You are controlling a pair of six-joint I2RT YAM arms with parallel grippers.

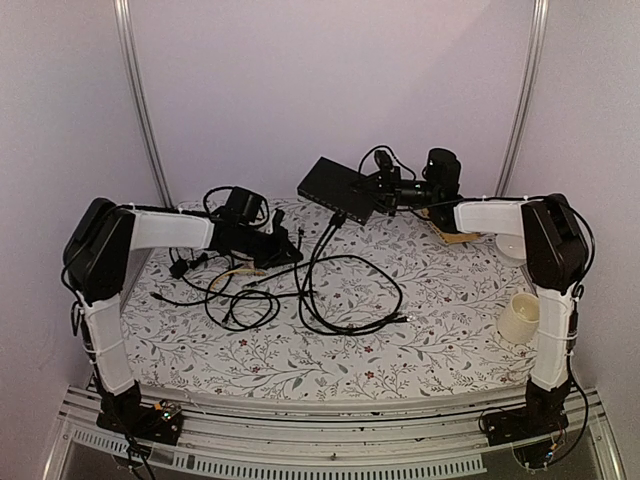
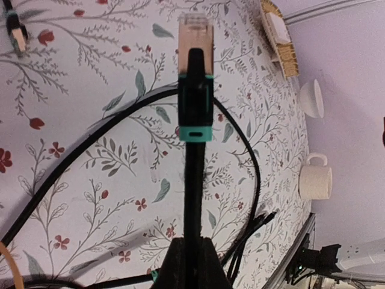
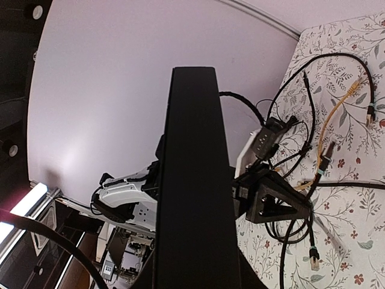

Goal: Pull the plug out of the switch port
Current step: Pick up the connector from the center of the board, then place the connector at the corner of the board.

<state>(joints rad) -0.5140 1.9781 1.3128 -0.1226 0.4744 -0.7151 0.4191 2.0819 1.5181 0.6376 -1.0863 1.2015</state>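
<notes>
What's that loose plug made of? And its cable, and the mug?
The loose plug has a see-through tip, so clear hard plastic; its matte black boot looks rubbery. The cable has a smooth black jacket, likely rubber or vinyl. The mug is smooth and cream, probably glazed ceramic.

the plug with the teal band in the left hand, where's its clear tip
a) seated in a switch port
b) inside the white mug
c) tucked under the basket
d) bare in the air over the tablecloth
d: in the left wrist view the plug sticks up from the shut left hand with only the floral tablecloth behind its clear tip, while the switch sits apart in the right hand.
</notes>
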